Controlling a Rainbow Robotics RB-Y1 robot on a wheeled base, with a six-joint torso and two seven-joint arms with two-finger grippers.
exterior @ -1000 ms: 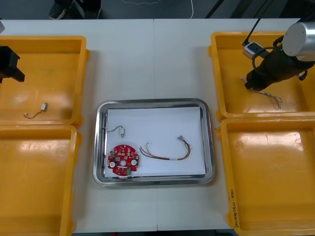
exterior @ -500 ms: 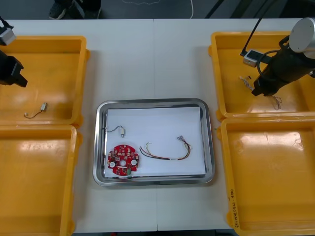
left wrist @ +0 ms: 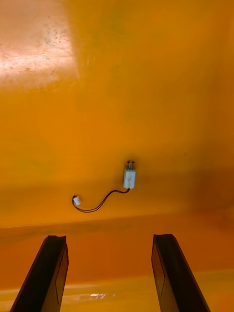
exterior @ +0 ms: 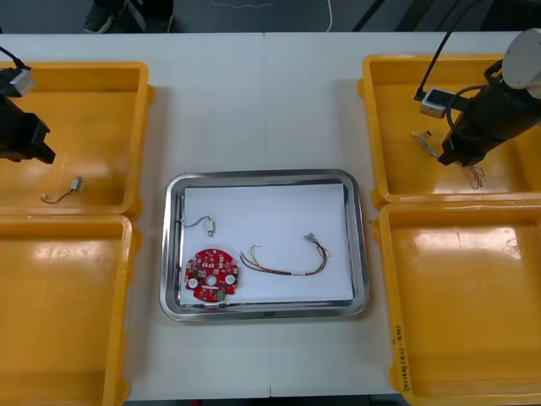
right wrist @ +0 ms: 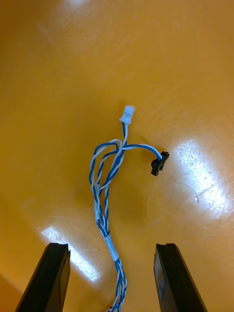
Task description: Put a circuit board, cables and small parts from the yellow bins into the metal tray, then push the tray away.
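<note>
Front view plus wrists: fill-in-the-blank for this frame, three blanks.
The white-lined metal tray holds ____ round red circuit board.
The twisted blue and white cable runs ____ the fingers of the open right end effector.
The left end effector hangs ____ over a small metal part in a yellow bin.
Missing: one; between; open.

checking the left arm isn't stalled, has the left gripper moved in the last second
Yes. In the front view the left gripper has moved away from the yellow bin's far wall, toward the small metal part lying in it.
</note>
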